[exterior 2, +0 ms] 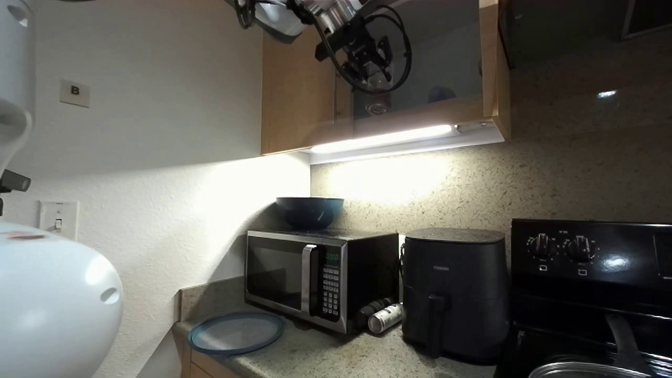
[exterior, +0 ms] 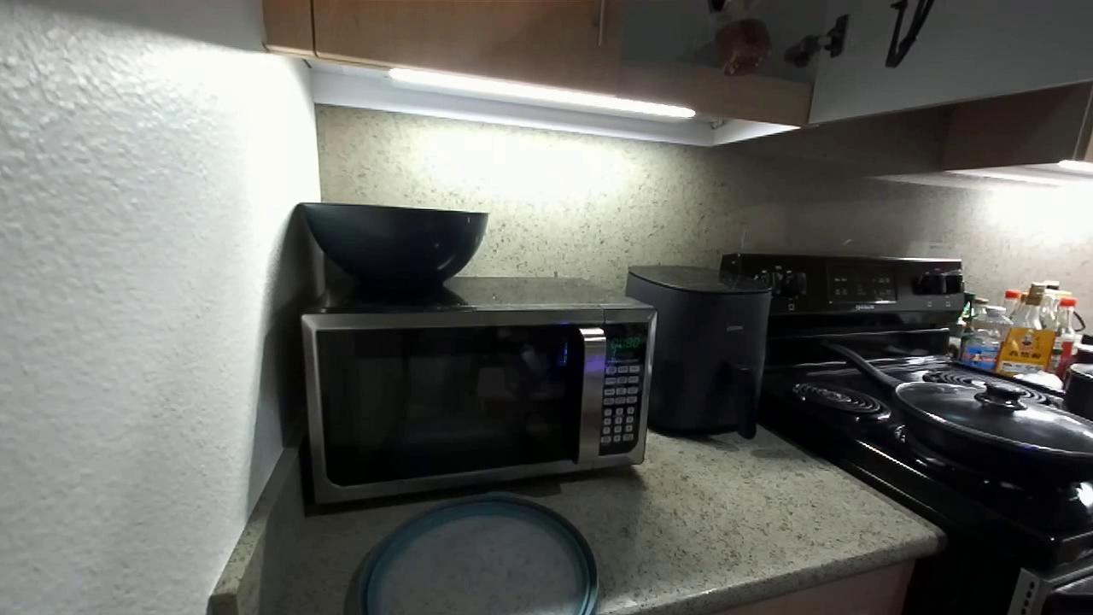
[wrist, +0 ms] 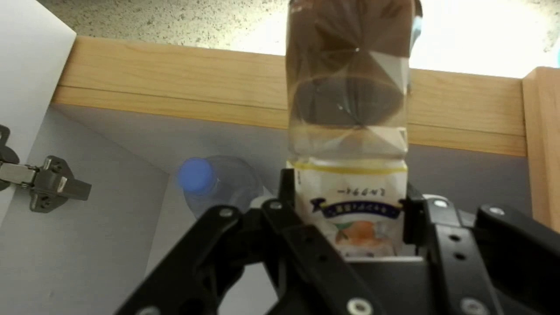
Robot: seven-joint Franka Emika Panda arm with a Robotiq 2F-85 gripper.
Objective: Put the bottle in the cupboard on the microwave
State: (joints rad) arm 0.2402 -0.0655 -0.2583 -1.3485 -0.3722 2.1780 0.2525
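Bottle (wrist: 350, 142) of brown liquid (wrist: 323, 35) in end effector (wrist: 349, 199), blue-capped bottle (wrist: 227, 181) inside cupboard (wrist: 175, 76)

Quantities: gripper (wrist: 349, 205), one; held bottle (wrist: 348, 135), one; blue-capped bottle (wrist: 221, 183), one; microwave (exterior: 452, 401), one; bowl (exterior: 397, 243), one; air fryer (exterior 2: 457, 281), one; stove (exterior: 854, 431), one; blue-rimmed disc (exterior: 482, 564), one; lidded pan (exterior: 999, 427), one; clustered bottles (exterior: 1025, 350), several, count unclear.

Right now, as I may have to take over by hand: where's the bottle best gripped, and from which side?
Take the bottle by its brown lower part, probably from below: the gripper holds the label, so that end sticks out free, lowest in both exterior views.
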